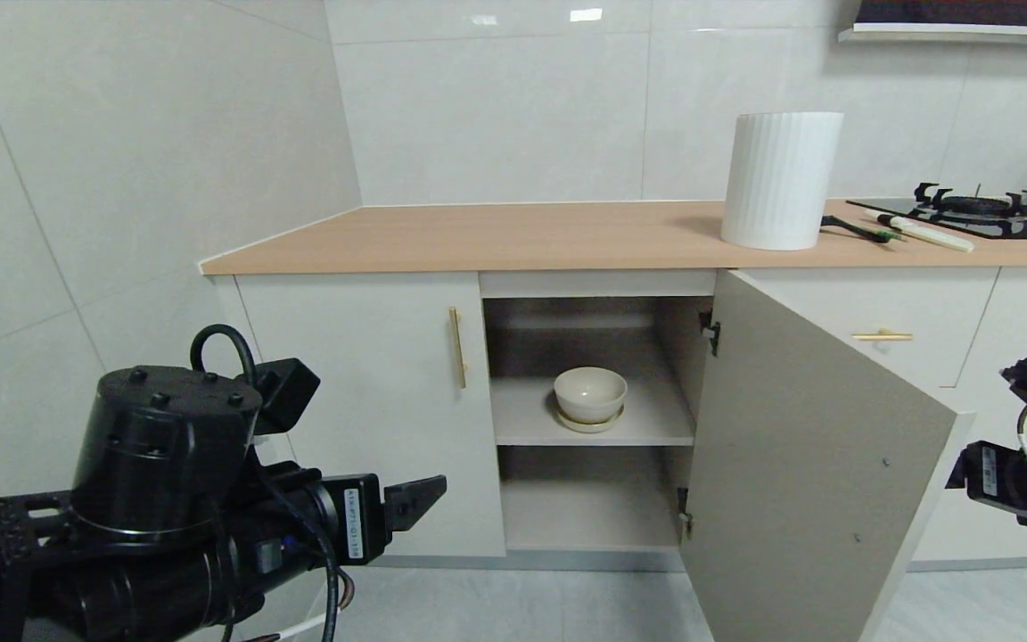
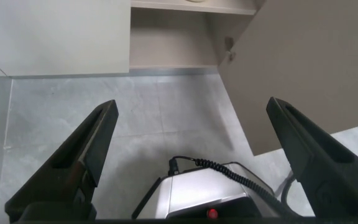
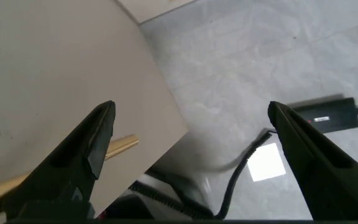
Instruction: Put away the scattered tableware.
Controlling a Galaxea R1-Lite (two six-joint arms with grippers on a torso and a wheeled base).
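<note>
A cream bowl (image 1: 590, 393) sits on a small plate (image 1: 588, 422) on the middle shelf of the open cabinet (image 1: 594, 419). The cabinet door (image 1: 808, 464) stands swung out to the right. My left gripper (image 1: 420, 499) hangs low at the left, well short of the cabinet, open and empty; its fingers (image 2: 79, 162) frame the floor and the cabinet's bottom shelf. My right gripper (image 3: 191, 155) is open and empty, close to the outer face of the open door (image 3: 55, 87), with a brass handle (image 3: 120, 146) near one finger.
On the wooden countertop (image 1: 522, 236) stand a tall white ribbed container (image 1: 781, 178), some utensils (image 1: 915, 232) and a gas hob (image 1: 977, 209). A closed door with a brass handle (image 1: 455, 348) is left of the opening. Cables and a power brick (image 3: 325, 115) lie on the floor.
</note>
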